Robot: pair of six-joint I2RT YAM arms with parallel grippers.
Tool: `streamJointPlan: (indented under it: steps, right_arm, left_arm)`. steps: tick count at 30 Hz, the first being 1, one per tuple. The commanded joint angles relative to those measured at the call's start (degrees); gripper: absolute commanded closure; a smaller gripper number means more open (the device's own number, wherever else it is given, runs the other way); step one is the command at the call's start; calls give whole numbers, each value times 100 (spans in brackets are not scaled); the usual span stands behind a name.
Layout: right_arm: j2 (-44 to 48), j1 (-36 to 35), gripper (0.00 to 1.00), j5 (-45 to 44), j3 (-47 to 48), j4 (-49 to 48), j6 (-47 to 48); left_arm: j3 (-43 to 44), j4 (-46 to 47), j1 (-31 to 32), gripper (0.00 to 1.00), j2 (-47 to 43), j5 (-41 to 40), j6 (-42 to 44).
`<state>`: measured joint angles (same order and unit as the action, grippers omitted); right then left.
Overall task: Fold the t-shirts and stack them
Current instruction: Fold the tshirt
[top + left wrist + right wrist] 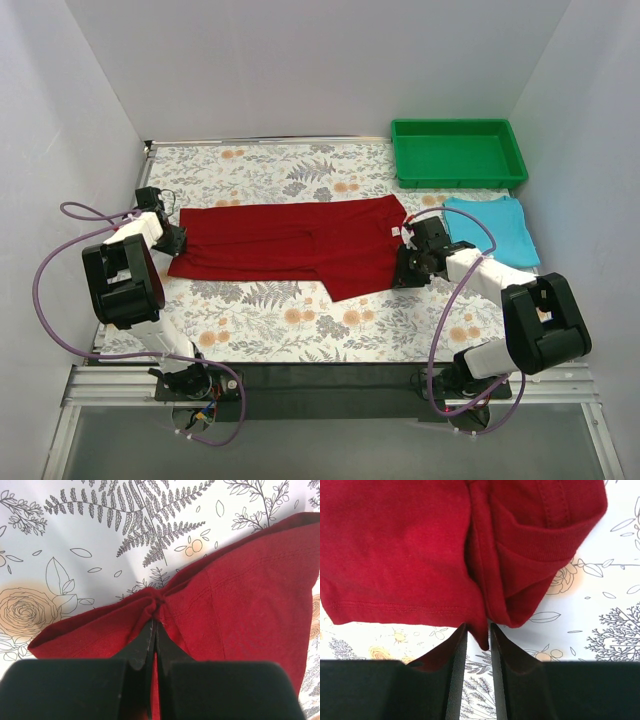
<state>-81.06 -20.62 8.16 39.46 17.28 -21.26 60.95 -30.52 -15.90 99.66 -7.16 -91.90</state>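
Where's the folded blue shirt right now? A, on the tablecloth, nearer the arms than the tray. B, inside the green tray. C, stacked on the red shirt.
A: the blue shirt lies flat on the tablecloth, on the near side of the green tray and to the right of the red shirt, not on it.

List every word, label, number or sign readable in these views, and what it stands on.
No readable text in any view.
Small white tag on the dark red shirt: too small to read.
Green tray, blue shirt, floral tablecloth: no markings visible.
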Motion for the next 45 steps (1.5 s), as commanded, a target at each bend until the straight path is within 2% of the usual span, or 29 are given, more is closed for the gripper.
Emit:
streamJointPlan:
  steps: [1, 4, 7, 8, 18, 30, 45]
  right_arm:
    - [-24, 14, 72, -96, -96, -233, -151]
    - [19, 14, 73, 1, -123, -286, -159]
    - [195, 14, 88, 80, -53, -269, -151]
    - [248, 14, 98, 132, -18, -208, -159]
    - [143, 243, 99, 756, 1185, -5, -89]
    - [-1227, 761, 99, 1705, 2811, -216, -493]
    - [-2213, 981, 99, 1979, 3542, -480, -827]
  left_arm:
    - [14, 55, -10, 100, -25, 74, 32]
    - [14, 46, -10, 100, -43, 57, 40]
    - [22, 47, -10, 100, -52, 48, 49]
    - [22, 46, -18, 100, -60, 48, 67]
    - [163, -15, -10, 100, 45, -49, 155]
    - [242, -76, -10, 100, 194, -31, 172]
    - [549, -261, -53, 100, 291, -58, 198]
